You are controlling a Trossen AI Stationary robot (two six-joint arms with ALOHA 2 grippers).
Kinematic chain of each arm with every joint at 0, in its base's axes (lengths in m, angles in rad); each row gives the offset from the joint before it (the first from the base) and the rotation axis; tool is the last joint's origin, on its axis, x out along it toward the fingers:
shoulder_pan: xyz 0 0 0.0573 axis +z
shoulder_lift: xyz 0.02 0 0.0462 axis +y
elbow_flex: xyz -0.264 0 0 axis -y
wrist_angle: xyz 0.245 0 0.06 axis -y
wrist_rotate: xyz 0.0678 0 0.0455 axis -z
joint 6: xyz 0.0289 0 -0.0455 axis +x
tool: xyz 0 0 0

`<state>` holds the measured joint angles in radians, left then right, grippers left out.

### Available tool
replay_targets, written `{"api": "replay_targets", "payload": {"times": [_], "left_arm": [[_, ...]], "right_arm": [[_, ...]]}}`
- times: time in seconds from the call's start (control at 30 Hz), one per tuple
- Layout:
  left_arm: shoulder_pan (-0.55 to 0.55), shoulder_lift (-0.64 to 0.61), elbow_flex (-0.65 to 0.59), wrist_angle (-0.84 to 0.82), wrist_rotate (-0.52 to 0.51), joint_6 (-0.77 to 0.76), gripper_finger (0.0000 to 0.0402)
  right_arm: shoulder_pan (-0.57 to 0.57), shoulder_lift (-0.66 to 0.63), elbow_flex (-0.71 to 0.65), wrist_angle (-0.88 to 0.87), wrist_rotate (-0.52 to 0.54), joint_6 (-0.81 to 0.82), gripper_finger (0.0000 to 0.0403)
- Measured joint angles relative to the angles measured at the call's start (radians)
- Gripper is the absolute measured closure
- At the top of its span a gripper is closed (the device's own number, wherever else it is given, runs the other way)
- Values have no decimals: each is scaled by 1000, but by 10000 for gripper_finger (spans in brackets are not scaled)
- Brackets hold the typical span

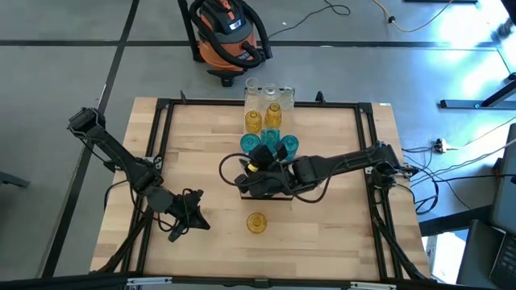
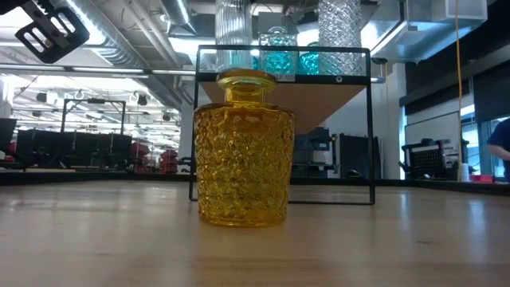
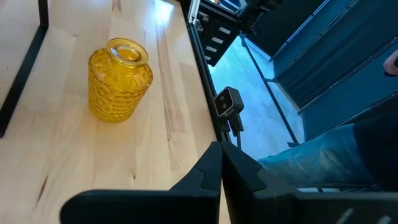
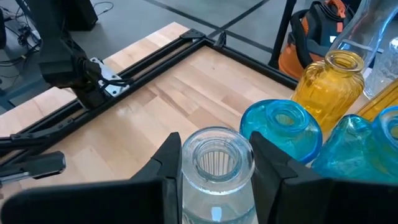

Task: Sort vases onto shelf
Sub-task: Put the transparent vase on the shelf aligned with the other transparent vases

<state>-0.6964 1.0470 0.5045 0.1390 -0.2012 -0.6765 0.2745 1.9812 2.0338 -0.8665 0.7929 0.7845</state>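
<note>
My right gripper [image 4: 216, 163] is shut on a clear ribbed glass vase [image 4: 214, 186] just short of the row of vases on the shelf, near the table's middle [image 1: 256, 165]. Beside it stand teal vases [image 4: 281, 127] and, farther off, amber ones [image 4: 328, 81]. In the low view the shelf [image 2: 335, 96] is a raised wood board in a black frame, with clear [image 2: 343, 24] and teal vases [image 2: 275, 48] on top. One amber vase [image 1: 256, 223] stands on its base on the tabletop, alone, near the near edge. My left gripper [image 3: 221, 171], shut and holding nothing, hovers left of it [image 1: 181, 221]. My right gripper pinches the clear vase between its two fingers [image 4: 168, 165] at the neck and shoulder [image 4: 214, 155], just below the open mouth. The fingers reach in about level from the table's right side. The vase stands upright; its base is hidden, so I cannot tell whether it is lifted.
A black frame [image 1: 161, 137] runs around the tabletop. A small camera [image 3: 227, 102] sits at the near edge. An orange shop vacuum [image 1: 230, 32] stands on the floor beyond the far edge. Bare wood lies left of the shelf [image 1: 201, 145].
</note>
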Motion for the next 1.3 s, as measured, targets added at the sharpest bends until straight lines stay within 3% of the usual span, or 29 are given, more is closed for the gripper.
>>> {"api": "replay_targets", "payload": {"times": [0.43,1.3], "left_arm": [[0,0,0,-1,0,0,402],[0,0,0,-5,0,0,402]], "right_arm": [[0,39,1,1,8,51,283],[0,42,10,-17,6,48,277]]}}
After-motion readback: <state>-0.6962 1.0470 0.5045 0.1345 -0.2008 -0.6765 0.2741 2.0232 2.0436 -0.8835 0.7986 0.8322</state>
